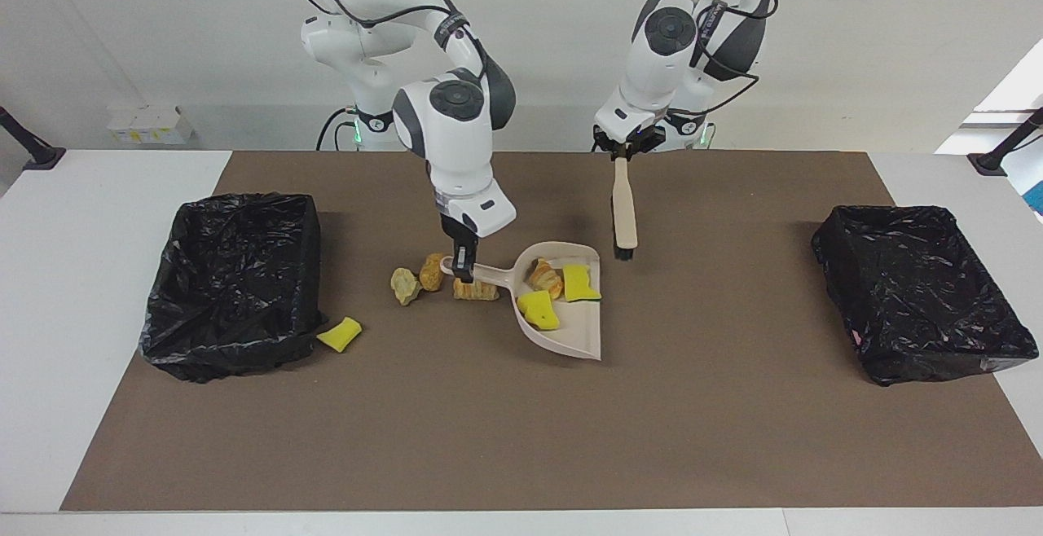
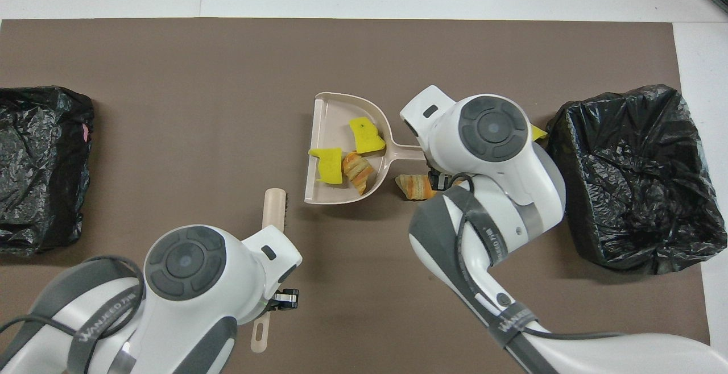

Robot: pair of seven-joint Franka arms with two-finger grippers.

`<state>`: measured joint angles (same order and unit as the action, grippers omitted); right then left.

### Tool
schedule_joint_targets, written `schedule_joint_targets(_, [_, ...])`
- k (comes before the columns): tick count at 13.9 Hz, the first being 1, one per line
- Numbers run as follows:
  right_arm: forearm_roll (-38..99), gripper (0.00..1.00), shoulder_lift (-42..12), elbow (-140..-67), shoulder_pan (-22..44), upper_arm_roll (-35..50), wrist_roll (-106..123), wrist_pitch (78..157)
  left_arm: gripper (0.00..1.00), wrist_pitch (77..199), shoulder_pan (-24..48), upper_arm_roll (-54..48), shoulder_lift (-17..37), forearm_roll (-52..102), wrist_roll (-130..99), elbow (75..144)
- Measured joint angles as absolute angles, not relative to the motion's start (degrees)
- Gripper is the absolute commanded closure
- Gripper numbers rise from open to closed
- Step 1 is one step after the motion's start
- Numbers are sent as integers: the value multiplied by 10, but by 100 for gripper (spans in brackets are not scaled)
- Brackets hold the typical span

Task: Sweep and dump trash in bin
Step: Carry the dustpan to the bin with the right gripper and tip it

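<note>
I am working in a robotics lab: bare white walls, a white surface [image 1: 98, 275] wearing a brown mat [image 1: 521, 438], camera stands [image 1: 28, 145] flanking.

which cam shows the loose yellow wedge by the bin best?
Facing view. The yellow wedge lies fully visible on the mat beside the black bin at the right arm's end. In the overhead view the right arm's wrist covers nearly all of it; only a yellow tip shows next to the bin.
</note>
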<state>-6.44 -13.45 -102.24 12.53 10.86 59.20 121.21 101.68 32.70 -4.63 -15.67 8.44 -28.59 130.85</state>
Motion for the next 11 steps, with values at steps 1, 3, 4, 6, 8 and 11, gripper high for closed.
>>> schedule_joint_targets(1, [-55, 100, -129, -1016, 105, 108, 623, 1196, 100, 1028, 328, -68, -169, 84, -314, 1331])
schedule_joint_targets(3, [-44, 100, -123, -995, 67, 108, 676, 1159, 100, 1079, 352, -102, -181, 84, -377, 1373])
schedule_joint_targets(4, [-38, 100, -122, -984, 49, 109, 697, 1142, 100, 1113, 380, -108, -182, 85, -405, 1394])
schedule_joint_targets(6, [-34, 100, -120, -964, 13, 108, 732, 1115, 100, 1168, 431, -112, -181, 87, -449, 1429])
schedule_joint_targets(8, [-34, 100, -111, -951, -30, 107, 764, 1096, 100, 1208, 467, -113, -179, 90, -477, 1456])
schedule_joint_targets(11, [-35, 100, -90, -942, -107, 105, 827, 1078, 100, 1226, 475, -111, -178, 97, -481, 1482])
